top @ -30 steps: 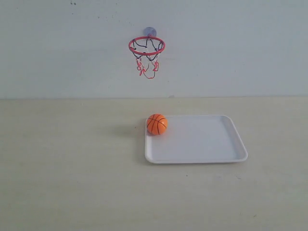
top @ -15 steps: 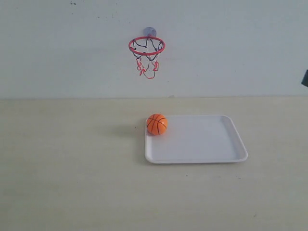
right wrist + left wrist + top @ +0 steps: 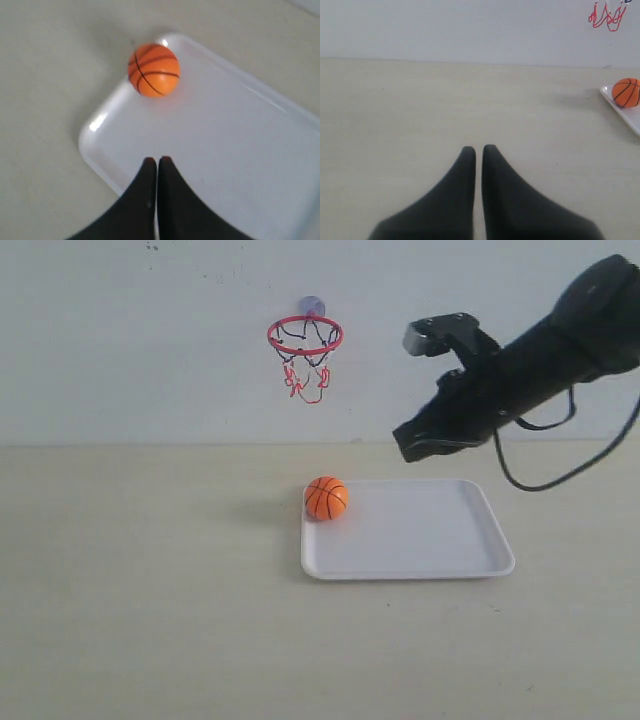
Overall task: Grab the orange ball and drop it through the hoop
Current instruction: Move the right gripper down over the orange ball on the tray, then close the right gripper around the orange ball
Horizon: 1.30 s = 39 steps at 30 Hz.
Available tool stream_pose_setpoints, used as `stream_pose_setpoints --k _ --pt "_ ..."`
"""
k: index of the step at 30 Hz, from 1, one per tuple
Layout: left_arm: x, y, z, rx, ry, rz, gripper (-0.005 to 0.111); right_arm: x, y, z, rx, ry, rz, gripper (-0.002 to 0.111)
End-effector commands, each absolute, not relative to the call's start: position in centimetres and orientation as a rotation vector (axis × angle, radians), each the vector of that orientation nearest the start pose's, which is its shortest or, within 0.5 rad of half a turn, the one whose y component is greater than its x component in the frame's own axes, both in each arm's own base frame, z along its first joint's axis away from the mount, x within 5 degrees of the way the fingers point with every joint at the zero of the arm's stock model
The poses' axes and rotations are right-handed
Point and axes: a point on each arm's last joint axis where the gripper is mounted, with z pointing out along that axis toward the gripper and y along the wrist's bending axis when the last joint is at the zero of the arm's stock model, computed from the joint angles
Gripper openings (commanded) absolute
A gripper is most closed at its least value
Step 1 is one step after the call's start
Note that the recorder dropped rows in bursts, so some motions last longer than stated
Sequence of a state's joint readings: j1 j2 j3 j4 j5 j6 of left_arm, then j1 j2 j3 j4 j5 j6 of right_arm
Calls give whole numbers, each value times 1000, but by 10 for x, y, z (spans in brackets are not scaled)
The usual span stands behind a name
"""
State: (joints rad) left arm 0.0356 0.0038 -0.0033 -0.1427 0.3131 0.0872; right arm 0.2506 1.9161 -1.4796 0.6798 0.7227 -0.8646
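Note:
The orange ball (image 3: 326,498) rests in the back left corner of a white tray (image 3: 410,570). It also shows in the right wrist view as the orange ball (image 3: 153,69) and far off in the left wrist view (image 3: 626,92). The hoop (image 3: 305,336) hangs on the wall above and a little left of the ball, its red ring level; only its net (image 3: 606,15) shows in the left wrist view. My right gripper (image 3: 403,447) (image 3: 158,160) hovers shut and empty above the tray, to the right of the ball. My left gripper (image 3: 478,148) is shut over bare table, outside the exterior view.
The tray (image 3: 225,130) lies on a pale beige table (image 3: 150,570) that meets a light wall at the back. The right arm (image 3: 520,365) slants in from the upper right, with a black cable (image 3: 545,480) hanging under it.
The right arm has swung in from the right edge and now hangs over the tray. Ball, tray and hoop have not moved.

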Motion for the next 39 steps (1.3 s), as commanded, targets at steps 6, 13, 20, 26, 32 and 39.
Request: stream_pose_setpoints --k 6,13,20,26,32,39 --pt "54 -2 186 -56 1786 -59 4 429 212 212 -808 2233 516 70" --pt "54 -2 186 -56 1786 -59 4 439 220 184 -574 2302 532 71" --pt "54 -2 186 -56 1786 -59 4 444 221 164 -471 2352 549 72" --pt "54 -2 186 -56 1786 -59 4 448 222 153 -436 2363 552 72" --pt "54 -2 186 -56 1786 -59 4 454 227 147 -421 2371 579 72" --pt "54 -2 186 -56 1786 -59 4 457 230 140 -419 2384 596 72"
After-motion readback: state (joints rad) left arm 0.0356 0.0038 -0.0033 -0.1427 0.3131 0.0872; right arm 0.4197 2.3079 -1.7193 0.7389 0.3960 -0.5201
